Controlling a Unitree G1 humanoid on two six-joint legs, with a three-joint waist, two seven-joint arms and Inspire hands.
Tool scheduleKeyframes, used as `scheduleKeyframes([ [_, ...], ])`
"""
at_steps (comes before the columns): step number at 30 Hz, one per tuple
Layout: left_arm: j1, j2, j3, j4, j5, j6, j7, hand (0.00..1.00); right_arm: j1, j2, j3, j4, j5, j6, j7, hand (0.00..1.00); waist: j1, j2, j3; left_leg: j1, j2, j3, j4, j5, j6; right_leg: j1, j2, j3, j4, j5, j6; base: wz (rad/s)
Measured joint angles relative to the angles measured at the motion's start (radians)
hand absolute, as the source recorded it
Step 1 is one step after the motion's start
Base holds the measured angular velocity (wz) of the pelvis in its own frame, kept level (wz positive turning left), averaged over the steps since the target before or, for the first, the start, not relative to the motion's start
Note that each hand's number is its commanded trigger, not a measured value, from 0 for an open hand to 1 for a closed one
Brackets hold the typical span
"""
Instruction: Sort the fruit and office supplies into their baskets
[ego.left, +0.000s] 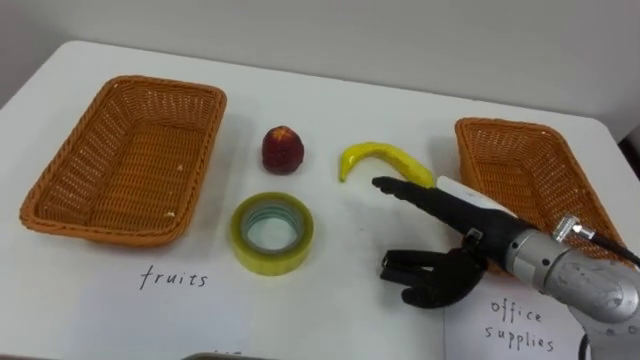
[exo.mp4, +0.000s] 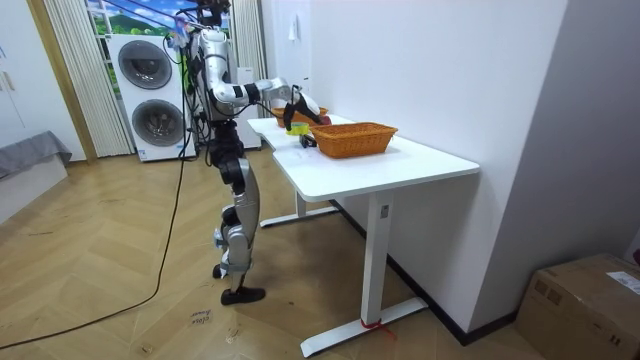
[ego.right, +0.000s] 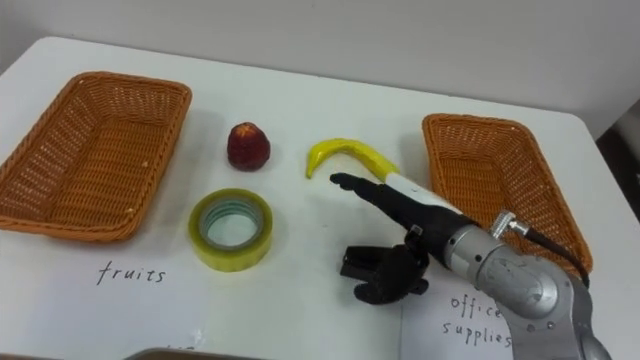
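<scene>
Wicker, both of them empty: left basket (ego.left: 125, 160) and right basket (ego.left: 530, 170) hold nothing, so none of the sort is done. You have four items loose on the white table (ego.left: 330, 100) between the baskets: red fruit (ego.left: 283, 149), banana (ego.left: 385, 160), tape roll (ego.left: 272, 233) and black stapler. By my read the two fruits go left and the tape and stapler go right, so all four placements are left.

Your right hand (ego.left: 440, 240) comes in from the right, low over the table, just in front of the right basket. Its upper fingers (ego.left: 400, 188) are stretched straight, the lower ones partly hide the stapler on the table, and there is a gap between them. It holds nothing.

The banana lies just beyond the straight fingers, on the far side, its arch curving over the fingertips. The hand crosses the banana's right end, and you can't tell contact from here. The red fruit sits further left, well clear of the hand. The tape roll is near the table's front, left of the lower fingers and apart from them. Likely step: drawing back from the banana.
</scene>
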Motion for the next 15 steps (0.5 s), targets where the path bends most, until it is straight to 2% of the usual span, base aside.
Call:
scheduleKeyframes([
  [5,0.008,0.001,0.000,-0.022,0.000,-0.001,0.001,0.00,0.001,0.006,0.009,0.007,-0.067,0.004,0.024,0.00,0.003,-0.006,-0.0029,0.001,-0.001,0.002,0.001,0.000,0.000,0.002,0.000,0.003,-0.005,0.000,0.000,0.00],
  [8,0.009,0.001,0.000,-0.034,-0.001,0.000,0.010,0.00,0.002,0.006,0.033,0.056,-0.131,0.020,0.027,0.00,0.003,-0.014,-0.0085,0.004,0.000,0.001,0.002,0.000,0.000,0.006,0.002,0.014,-0.005,0.000,0.000,0.00],
  [10,0.012,0.000,-0.001,-0.046,-0.001,0.003,0.012,0.00,0.013,0.006,0.040,0.067,-0.159,0.038,0.031,0.00,0.003,-0.016,-0.0083,0.004,-0.001,0.002,0.003,0.000,0.000,0.006,0.001,0.016,-0.003,0.002,0.001,0.00],
  [15,0.013,0.000,-0.001,-0.058,0.000,0.006,0.047,0.00,0.022,0.006,0.040,0.096,-0.208,0.057,0.038,0.00,0.003,-0.013,-0.0060,0.004,-0.002,0.002,0.000,0.000,0.001,0.004,0.001,0.021,0.004,0.002,0.001,0.00],
])
